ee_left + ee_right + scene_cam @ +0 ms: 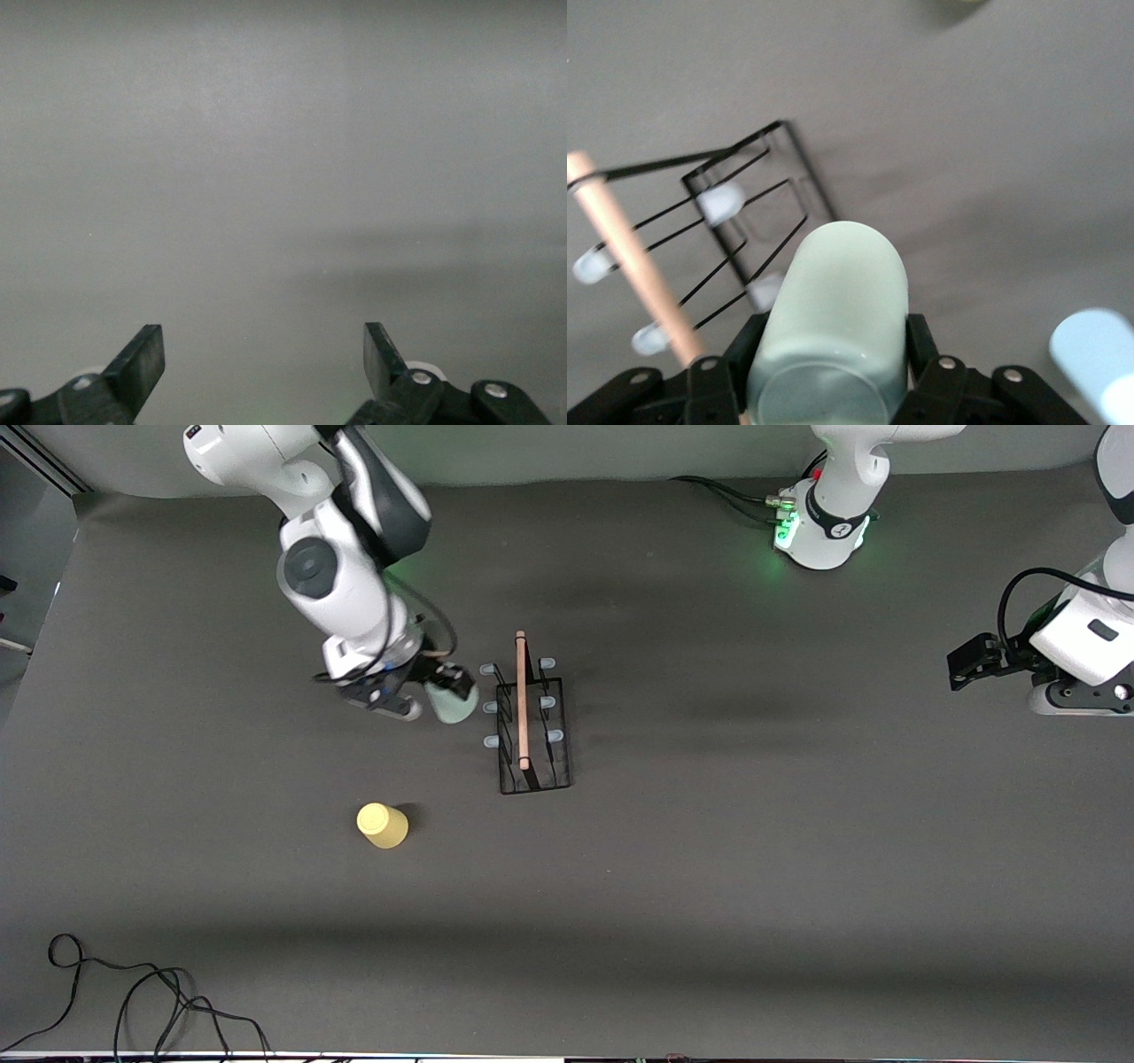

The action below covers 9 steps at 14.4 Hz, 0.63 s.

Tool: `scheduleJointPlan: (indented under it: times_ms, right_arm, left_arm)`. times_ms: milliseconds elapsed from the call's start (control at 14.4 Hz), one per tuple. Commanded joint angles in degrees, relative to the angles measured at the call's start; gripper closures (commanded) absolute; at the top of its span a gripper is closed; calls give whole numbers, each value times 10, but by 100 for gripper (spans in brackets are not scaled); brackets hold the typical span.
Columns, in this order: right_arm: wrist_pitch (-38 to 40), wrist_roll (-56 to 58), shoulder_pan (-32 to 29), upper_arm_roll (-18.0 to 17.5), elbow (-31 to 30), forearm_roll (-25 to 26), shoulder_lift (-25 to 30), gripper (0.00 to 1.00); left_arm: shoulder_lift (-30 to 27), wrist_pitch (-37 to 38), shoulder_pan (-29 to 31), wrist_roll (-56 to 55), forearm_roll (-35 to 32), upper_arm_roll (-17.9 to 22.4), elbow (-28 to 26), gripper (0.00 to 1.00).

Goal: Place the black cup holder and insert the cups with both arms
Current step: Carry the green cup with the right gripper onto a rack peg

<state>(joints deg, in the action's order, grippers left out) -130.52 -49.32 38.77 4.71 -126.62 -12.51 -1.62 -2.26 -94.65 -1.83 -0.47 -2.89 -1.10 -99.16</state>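
Grey tabletop point(753, 868) lies bare around the rack point(532, 726), whose wooden handle runs toward the front camera. Just beside its pegs point(489, 707), on the right arm's side, the right gripper point(447, 686) clamps the mint cup point(833, 328). A yellow cup point(383, 825) stands nearer the camera. The left gripper point(264, 354) waits wide open at its own end.

Two white jointed arms with dark grey joints are seen; the left arm's round base point(819, 536) is lit green, with black cables plugged in. Black grippers with silver screws are fitted, and a black cable is looped at the left arm's wrist point(1076, 642).
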Motion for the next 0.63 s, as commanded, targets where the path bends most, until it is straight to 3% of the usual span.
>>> scheduleJointPlan:
  times_ms: [0,417,556]
  right_arm:
    - [8,-52,30,7,12,-9,-3,97]
    - [7,-68,56,7,6,-1,-27,96]
    - [5,-68,56,7,6,-1,-38,83]
  left_arm:
    - [3,12,0,8,-7,-1,13,0]
    - [6,11,-1,8,-7,-1,13,0]
    - [5,12,-2,8,-7,-2,13,0]
